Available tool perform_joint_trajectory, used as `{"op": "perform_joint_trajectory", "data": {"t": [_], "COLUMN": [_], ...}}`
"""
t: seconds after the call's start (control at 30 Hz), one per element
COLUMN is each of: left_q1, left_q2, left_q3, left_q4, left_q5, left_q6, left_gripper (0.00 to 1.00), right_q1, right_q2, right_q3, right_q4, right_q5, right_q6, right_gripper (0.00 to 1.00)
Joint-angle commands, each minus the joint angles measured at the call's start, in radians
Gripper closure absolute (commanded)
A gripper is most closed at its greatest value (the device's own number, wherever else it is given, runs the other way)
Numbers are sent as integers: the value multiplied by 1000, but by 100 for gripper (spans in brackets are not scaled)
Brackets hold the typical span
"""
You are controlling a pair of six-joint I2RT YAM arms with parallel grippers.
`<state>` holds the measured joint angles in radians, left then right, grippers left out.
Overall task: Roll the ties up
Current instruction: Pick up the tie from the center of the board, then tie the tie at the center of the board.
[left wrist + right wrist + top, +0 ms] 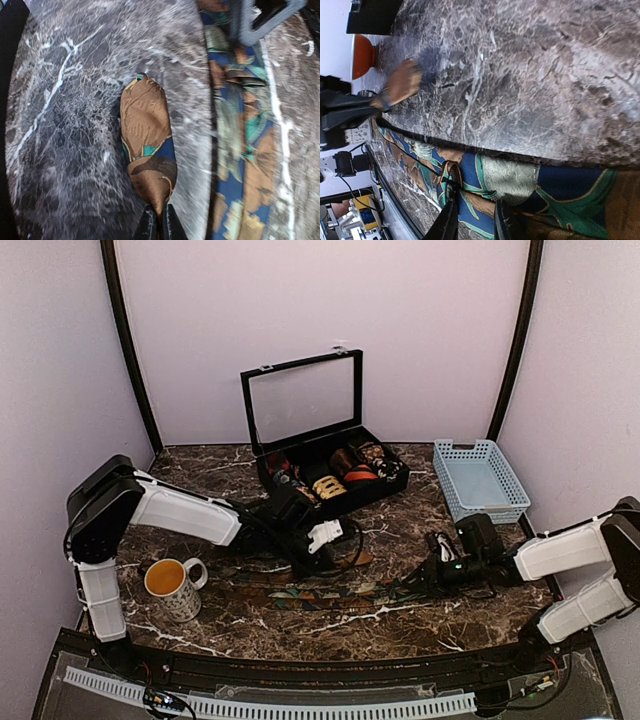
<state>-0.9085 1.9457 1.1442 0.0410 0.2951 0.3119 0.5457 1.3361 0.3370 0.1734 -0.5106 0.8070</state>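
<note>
Rolling looks barely begun. The left pincer [159, 227] pinches the pointed end of the long brown, blue and teal patterned fabric necktie [147, 135], which lies ahead of its tips. The right pincer [475, 226] straddles the tie with jaws narrow, and I cannot tell whether it grips. Next, probably: curl that end over tightly.

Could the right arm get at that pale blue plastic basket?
Probably yes: the pale blue plastic basket stands on that arm's side, nothing obvious between them, though the right gripper is down at the patterned tie.
</note>
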Motion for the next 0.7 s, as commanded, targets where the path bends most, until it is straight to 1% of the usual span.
{"op": "perform_joint_trajectory", "data": {"t": [0.0, 0.07, 0.2, 0.27, 0.4, 0.67], "left_q1": [-30, -47, -95, -108, -129, -142], "left_q2": [-171, -196, -192, -180, -140, -72], "left_q3": [-63, -67, -43, -31, -8, 18], "left_q4": [-67, -104, -148, -158, -169, -175], "left_q5": [32, 37, 18, 8, 2, -3], "left_q6": [51, 44, 20, 3, -16, -42], "left_gripper": [100, 100, 100, 100, 100, 100], "right_q1": [24, 25, 15, 2, -17, -31], "right_q2": [34, 29, -31, -69, -111, -60], "right_q3": [-9, 0, 22, 35, 36, 15], "right_q4": [85, 69, -3, -39, -71, -39], "right_q5": [16, 18, 52, 63, 63, 18], "right_q6": [12, 1, -29, -40, -51, -57], "right_gripper": [74, 73, 62, 59, 57, 57]}}
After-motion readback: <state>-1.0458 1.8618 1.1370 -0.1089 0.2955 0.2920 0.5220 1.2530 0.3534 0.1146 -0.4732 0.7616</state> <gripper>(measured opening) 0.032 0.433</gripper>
